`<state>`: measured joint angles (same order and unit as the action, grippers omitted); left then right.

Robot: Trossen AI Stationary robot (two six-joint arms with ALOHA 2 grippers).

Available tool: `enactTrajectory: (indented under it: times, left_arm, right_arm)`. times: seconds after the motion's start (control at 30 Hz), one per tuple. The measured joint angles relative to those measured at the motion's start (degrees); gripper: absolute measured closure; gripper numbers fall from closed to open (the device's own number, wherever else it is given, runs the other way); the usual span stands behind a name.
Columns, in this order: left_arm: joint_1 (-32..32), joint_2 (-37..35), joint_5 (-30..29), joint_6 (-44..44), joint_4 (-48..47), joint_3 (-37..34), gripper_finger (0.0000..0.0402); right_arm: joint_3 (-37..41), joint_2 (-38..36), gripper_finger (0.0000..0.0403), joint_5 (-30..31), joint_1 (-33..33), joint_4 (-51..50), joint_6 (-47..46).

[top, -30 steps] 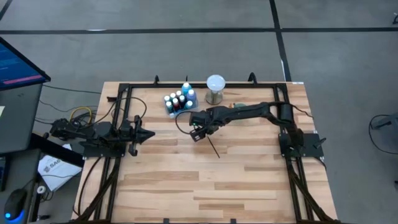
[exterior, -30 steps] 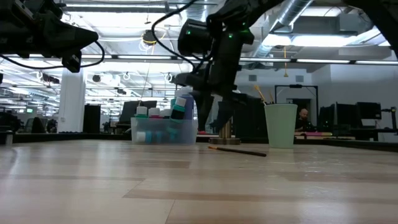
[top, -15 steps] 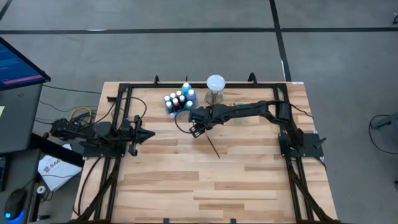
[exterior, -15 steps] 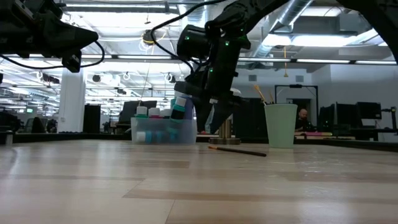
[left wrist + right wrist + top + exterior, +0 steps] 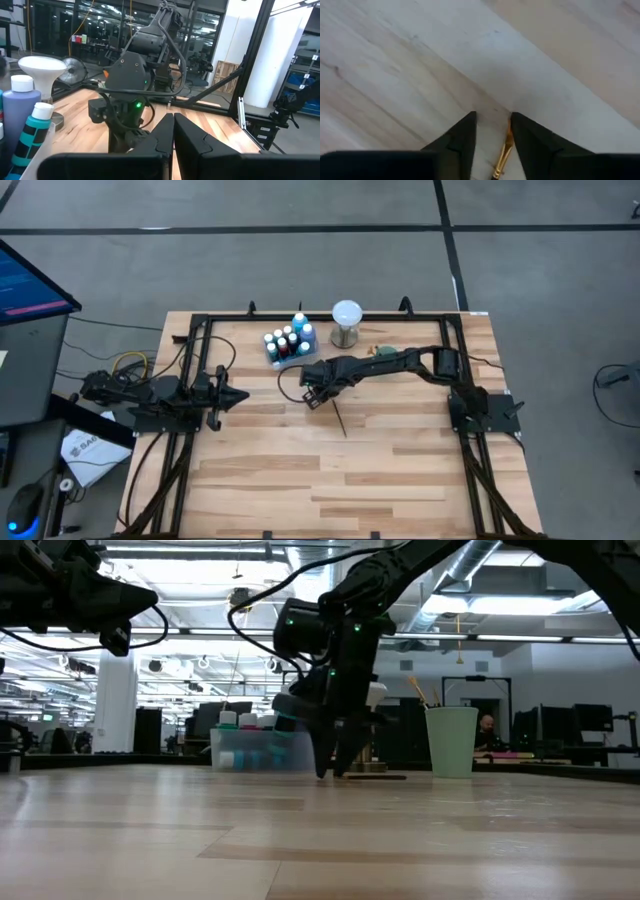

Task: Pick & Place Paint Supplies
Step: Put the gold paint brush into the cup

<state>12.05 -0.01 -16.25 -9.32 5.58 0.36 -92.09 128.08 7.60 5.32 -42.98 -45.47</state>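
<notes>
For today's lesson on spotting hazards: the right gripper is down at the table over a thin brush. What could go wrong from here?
1. The brush lies against one finger, not centred; the right gripper might push it aside rather than pinch it.
2. The fingertips sit at the tabletop, so they may scrape the wood.
3. The tray of paint bottles is close; lifting could clip it.

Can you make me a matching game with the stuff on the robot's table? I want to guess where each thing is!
Things:
1. paintbrush
2. paint bottles
3. white globe
4. left pincer

Places or states:
A. standing together in a clear tray
B. lying flat on the wood, one end between the right pincer's fingers
C. shut, waiting at the table's left side
D. sitting on a metal base near the table's far edge

Pairs: 1-B, 2-A, 3-D, 4-C
</notes>
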Motion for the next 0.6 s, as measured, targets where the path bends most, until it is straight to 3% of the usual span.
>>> enactTrajectory:
  times: [0.27, 0.6]
  left_arm:
    - [0.0, 0.0, 0.0, 0.0, 0.03, -0.01, 0.0396]
    - [-0.02, 0.0, 0.0, 0.0, 0.01, -0.01, 0.0396]
  right_arm:
    - [0.26, -1.07, 0.0395, -2.86, 1.05, -0.68, 0.88]
    - [0.73, -7.55, 0.0402, -3.25, -0.22, -2.56, 0.07]
